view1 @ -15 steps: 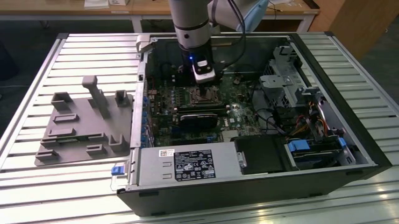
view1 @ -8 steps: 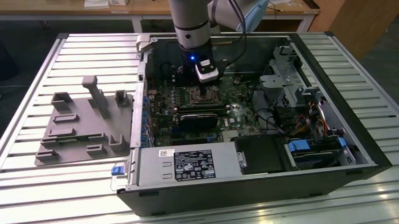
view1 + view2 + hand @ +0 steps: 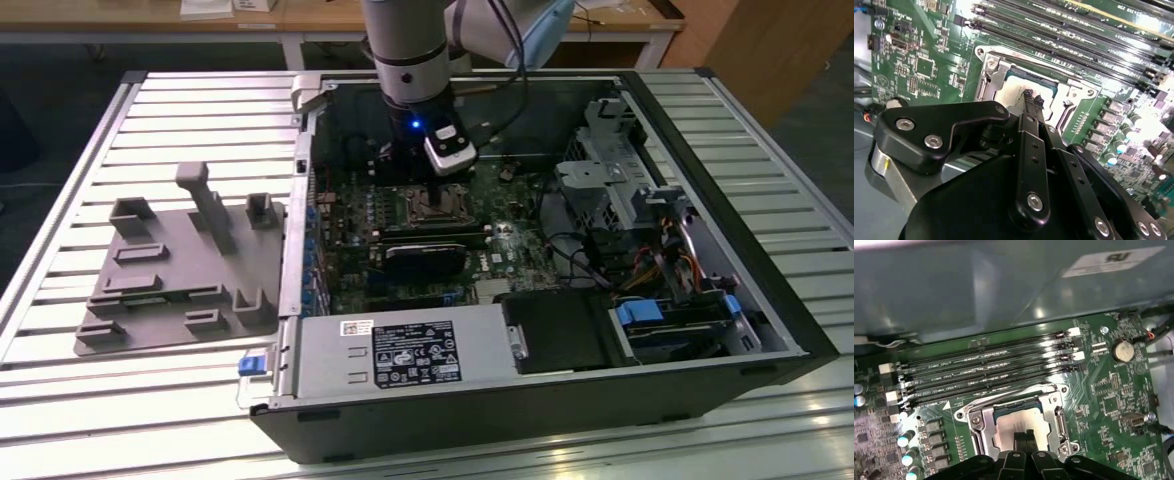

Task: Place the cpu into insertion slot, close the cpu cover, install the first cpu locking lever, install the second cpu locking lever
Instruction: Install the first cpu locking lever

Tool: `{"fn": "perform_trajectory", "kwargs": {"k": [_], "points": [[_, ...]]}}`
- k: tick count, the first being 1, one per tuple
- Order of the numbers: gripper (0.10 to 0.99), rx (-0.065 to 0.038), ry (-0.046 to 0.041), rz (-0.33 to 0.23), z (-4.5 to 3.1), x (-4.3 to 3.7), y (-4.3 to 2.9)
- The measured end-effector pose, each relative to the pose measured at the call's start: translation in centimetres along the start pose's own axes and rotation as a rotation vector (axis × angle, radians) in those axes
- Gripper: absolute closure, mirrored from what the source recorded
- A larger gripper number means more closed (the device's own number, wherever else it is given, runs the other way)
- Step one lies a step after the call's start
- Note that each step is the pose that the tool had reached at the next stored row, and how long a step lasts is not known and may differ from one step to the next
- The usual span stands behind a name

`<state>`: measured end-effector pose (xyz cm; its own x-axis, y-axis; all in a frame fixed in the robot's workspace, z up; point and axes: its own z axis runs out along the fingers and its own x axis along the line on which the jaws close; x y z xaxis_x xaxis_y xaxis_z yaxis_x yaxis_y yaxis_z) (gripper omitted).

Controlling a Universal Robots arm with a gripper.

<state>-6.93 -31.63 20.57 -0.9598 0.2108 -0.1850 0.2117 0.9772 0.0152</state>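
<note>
CPU (image 3: 1021, 426) lies flat in the insertion slot (image 3: 983, 426) on the green motherboard (image 3: 1114, 390), pale face up, framed by the silvery cpu cover (image 3: 1060, 416), which lies down around it in both wrist views. Gripper (image 3: 1033, 98) hangs right over the chip, black jaws pressed together, tips at or just above the cpu face; actual contact can't be told. Four memory slots (image 3: 989, 372) run just beside the socket, and a coin battery (image 3: 1123, 350) sits near the board edge. In the exterior view the arm (image 3: 407, 60) reaches down into the open computer case (image 3: 747, 300) on the slatted desk (image 3: 80, 150), with a grey fixture tray (image 3: 174, 290) on the exterior view's left.
</note>
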Motion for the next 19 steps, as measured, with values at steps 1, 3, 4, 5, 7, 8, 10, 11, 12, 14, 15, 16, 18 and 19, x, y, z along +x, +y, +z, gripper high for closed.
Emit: {"fn": "perform_trajectory", "kwargs": {"k": [1,3,4,5,7,8,10,11,12,14,15,16,18,19], "points": [[0.98,-0.001,0.0,-0.006,0.0,0.0,0.0],[0.98,-0.001,0.0,-0.006,0.0,0.0,0.0],[0.98,-0.001,0.0,-0.006,0.0,0.0,0.0],[0.98,0.0,0.0,-0.007,-0.01,-0.01,0.0],[0.98,0.0,0.0,-0.007,-0.19,-0.04,0.0],[0.98,0.0,0.0,-0.007,-0.35,-0.07,0.01],[0.98,0.0,-0.0001,-0.007,-0.81,-0.16,0.01],[0.98,0.0,0.0,-0.007,-1.09,-0.21,0.02],[0.98,0.0,-0.0001,-0.007,-1.38,-0.26,0.02],[0.98,0.0,0.0,-0.007,-1.91,-0.36,0.03],[0.98,0.0,-0.0002,-0.007,-2.19,-0.42,0.04],[0.98,0.0,-0.0001,-0.007,-2.46,-0.47,0.04],[0.98,0.001,-0.0003,-0.007,-2.89,-0.55,0.05],[0.98,0.001,-0.0003,-0.007,-3.07,-0.58,0.05]]}}
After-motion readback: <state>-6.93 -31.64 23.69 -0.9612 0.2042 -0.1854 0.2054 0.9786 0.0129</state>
